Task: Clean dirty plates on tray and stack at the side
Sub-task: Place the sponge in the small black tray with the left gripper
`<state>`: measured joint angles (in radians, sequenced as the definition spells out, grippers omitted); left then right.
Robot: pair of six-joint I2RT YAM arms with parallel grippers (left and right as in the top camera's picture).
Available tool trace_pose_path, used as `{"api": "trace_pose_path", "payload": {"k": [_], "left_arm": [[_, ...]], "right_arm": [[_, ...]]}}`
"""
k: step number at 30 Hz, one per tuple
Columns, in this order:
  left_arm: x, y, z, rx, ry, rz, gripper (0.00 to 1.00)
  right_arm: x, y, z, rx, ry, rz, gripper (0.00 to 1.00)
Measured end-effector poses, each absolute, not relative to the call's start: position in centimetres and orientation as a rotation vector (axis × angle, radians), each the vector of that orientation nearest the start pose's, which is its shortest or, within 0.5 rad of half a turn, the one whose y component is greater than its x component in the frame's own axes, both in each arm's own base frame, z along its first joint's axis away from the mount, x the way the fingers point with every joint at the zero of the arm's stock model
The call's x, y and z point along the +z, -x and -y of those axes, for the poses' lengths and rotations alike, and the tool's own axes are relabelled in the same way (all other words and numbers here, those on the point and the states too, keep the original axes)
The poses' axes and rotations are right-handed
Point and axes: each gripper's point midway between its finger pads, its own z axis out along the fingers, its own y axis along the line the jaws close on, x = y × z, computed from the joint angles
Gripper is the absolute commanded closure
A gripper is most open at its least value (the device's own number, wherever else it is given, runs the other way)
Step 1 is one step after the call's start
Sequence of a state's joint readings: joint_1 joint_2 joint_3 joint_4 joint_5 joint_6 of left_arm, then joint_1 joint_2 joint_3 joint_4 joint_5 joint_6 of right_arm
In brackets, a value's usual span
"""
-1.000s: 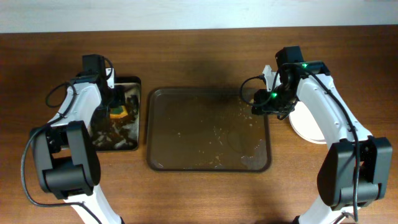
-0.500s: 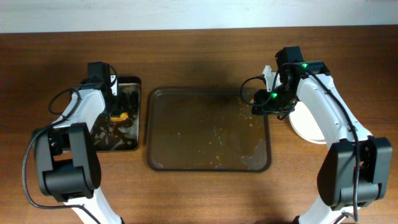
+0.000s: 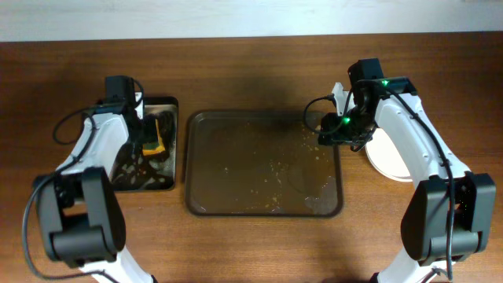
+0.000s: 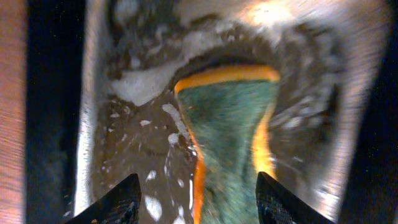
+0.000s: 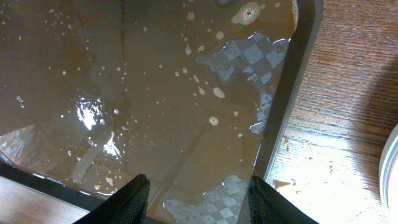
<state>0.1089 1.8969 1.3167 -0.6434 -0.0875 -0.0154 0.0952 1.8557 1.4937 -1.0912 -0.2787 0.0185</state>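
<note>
With the left gripper [image 4: 199,186] now spread and lifted off the sponge [image 4: 230,124], dropped in the small black tray [image 3: 174,149], the right gripper [image 5: 199,186] empty and wide, and the plates [image 3: 383,161] stacked beside the wet brown tray [image 3: 259,169], cleaning looks unfinished.

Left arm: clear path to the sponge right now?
Likely yes. The left gripper hangs directly over the sponge, jaws open either side of it, and nothing lies on top of it.

No text, label, brand, number or sign can be read anywhere in these views, whether on the arms, trays, plates or desk.
</note>
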Motion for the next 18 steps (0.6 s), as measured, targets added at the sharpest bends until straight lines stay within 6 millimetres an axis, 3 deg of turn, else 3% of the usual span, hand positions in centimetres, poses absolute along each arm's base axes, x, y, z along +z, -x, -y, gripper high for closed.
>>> {"api": "trace_pose_path", "payload": {"k": [2, 4, 6, 7, 8, 11, 13, 18], "left_arm": [[6.4, -42.5, -5.7, 0.107, 0.186, -2.752, 0.39], [8.1, -42.9, -4.8, 0.044, 0.170, -2.709, 0.28], [8.9, -43.0, -4.0, -0.015, 0.147, -2.689, 0.18], [9.1, -43.1, -3.5, -0.044, 0.144, -2.681, 0.08], [9.2, -43.3, -3.0, -0.063, 0.124, -2.675, 0.00], [9.5, -43.9, -1.7, -0.114, 0.091, -2.650, 0.00], [9.1, -42.6, -1.5, -0.130, 0.095, -2.710, 0.00], [7.1, -35.1, -2.1, -0.084, 0.207, -3.027, 0.00]], "right_arm": [[9.9, -36.7, -8.2, 0.432, 0.140, -3.007, 0.48], [9.9, -36.7, -8.3, 0.431, 0.141, -3.004, 0.46], [9.9, -37.1, -8.3, 0.431, 0.141, -2.989, 0.26], [10.0, -37.6, -8.3, 0.428, 0.147, -2.967, 0.02], [10.1, -38.3, -8.4, 0.426, 0.152, -2.938, 0.02], [10.8, -40.1, -8.4, 0.424, 0.144, -2.865, 0.02], [11.0, -39.8, -8.0, 0.423, 0.128, -2.880, 0.02], [10.5, -36.9, -5.9, 0.386, 0.028, -3.021, 0.02]]}}
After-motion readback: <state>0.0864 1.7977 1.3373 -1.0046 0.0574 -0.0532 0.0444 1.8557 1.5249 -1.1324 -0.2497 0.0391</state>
